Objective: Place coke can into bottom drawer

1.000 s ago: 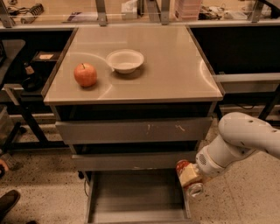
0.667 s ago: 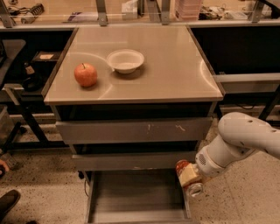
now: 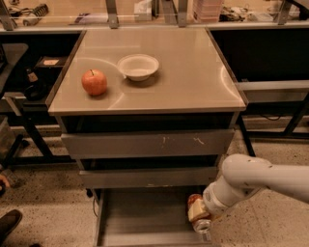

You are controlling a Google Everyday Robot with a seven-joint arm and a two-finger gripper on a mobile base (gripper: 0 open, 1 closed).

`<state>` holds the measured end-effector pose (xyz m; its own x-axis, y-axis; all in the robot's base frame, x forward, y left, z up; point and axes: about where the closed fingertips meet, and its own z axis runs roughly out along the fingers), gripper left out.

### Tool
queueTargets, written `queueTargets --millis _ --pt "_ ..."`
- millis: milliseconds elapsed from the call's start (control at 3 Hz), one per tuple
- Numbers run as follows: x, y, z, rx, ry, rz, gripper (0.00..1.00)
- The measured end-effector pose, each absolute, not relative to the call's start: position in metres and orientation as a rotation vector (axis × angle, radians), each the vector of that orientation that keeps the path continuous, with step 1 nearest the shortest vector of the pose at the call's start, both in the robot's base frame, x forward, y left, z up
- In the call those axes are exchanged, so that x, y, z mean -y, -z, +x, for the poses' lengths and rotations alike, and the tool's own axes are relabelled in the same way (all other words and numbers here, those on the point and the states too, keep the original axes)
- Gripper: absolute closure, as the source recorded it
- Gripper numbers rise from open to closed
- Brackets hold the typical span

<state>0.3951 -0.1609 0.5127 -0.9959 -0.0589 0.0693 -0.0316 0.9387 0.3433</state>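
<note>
One coke can (image 3: 194, 200) is clamped in my gripper (image 3: 199, 213), low beneath the table's (image 3: 193, 72) front right corner, over the right side of the open bottom drawer (image 3: 145, 212). An apple (image 3: 94, 82) rests near the table's left edge.

I work in what looks like a lab or workshop. A grey metal drawer cabinet (image 3: 145, 142) stands on a speckled hard floor (image 3: 43, 202), dark-framed benches (image 3: 270, 87) flank it, and loose gear (image 3: 34, 12) clutters the back bench. My gripper (image 3: 199, 212), clasping the coke can (image 3: 194, 199), hangs at the open bottom drawer (image 3: 140, 212)'s right side.
</note>
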Motion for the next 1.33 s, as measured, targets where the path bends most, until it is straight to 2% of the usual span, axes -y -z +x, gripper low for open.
queueTargets --millis 333,1000,1333 --pt "0.151 -0.451 0.397 3.019 0.572 -0.068 1.0" --pt "0.14 -0.427 0.39 2.986 0.597 -0.082 1.0" --pt "0.114 -0.389 0.388 2.942 0.702 -0.109 1.0"
